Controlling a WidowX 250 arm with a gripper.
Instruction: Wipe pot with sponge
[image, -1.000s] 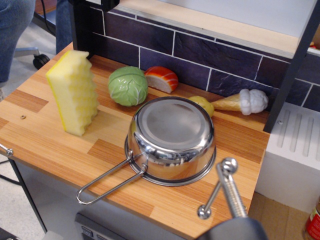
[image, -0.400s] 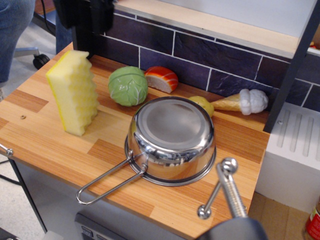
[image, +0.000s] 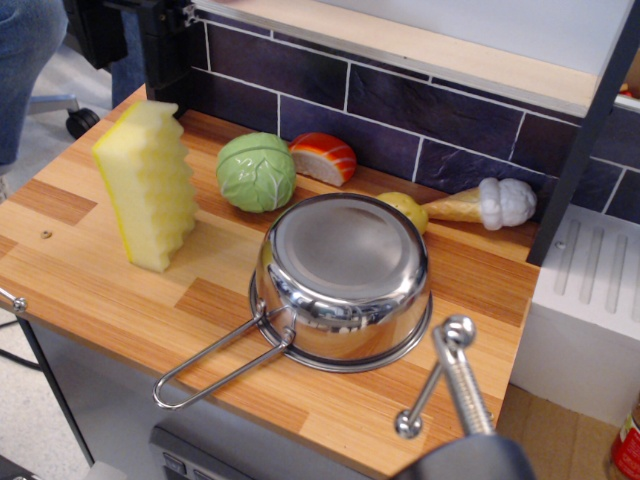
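Far left, the sponge stands on end on the wooden counter, pale yellow foam with a wavy ridged face, easy to pinch from above. The dark tool hangs just above it, top corner; can't tell how open it is or whether it holds anything. Middle: the pot sits upside down, shiny steel base up for wiping, wire handle toward the front edge.
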